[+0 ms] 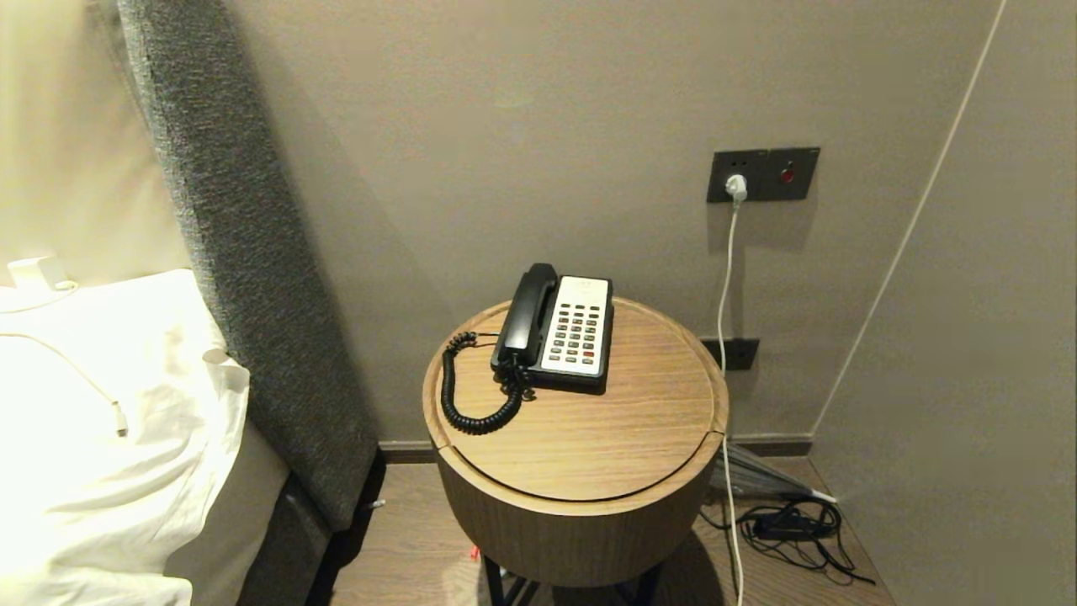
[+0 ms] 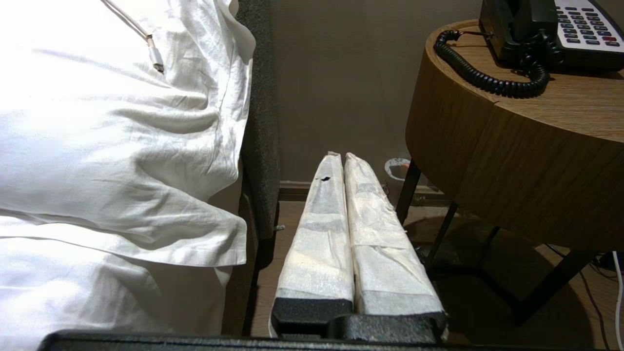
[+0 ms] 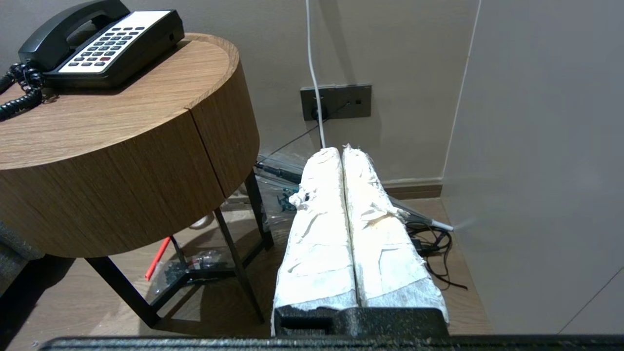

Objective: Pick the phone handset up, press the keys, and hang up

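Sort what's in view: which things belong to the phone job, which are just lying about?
Job: phone handset, phone base, coiled cord, round side table.
Lying about: pillow, white charging cable, black cables on floor.

No lettering can be read; the marks on the phone base keys are too small.

The handset is glossy black, and its coiled cord too. The phone base is black with a white face and dark keys, one perhaps red. The table has brown wood grain. The pillow is white.
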Robot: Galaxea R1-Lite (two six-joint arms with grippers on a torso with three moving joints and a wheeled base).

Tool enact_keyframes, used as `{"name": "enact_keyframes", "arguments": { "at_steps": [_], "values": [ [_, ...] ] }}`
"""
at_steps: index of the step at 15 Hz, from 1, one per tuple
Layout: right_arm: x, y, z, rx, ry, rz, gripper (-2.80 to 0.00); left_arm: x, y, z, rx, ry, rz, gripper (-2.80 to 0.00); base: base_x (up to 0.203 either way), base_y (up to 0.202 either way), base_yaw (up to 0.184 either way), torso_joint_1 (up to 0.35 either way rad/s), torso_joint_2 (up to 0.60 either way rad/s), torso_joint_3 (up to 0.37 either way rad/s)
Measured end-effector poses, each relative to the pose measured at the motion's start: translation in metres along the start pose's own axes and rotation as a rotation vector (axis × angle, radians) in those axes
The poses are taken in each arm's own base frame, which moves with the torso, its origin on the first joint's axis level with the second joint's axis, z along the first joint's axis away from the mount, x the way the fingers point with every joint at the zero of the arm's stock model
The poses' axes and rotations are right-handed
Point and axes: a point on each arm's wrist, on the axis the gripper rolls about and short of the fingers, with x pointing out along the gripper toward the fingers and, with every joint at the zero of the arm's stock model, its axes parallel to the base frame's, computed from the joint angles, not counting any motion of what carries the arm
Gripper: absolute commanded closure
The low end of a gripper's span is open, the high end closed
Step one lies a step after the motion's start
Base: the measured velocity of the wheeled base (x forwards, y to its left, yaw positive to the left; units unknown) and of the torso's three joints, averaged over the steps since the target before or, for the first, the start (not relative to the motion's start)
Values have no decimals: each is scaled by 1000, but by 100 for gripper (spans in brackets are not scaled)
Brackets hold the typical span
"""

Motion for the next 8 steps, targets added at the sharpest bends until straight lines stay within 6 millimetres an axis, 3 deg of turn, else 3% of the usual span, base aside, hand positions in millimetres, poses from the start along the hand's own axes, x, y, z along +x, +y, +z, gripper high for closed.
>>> {"name": "enact_keyframes", "arguments": {
  "at_steps": [8],
  "values": [
    [0,0,0,0,-2,-1,0,0,0,0,1,0,0,0,0,0,0,0,0,0]
  ]
}}
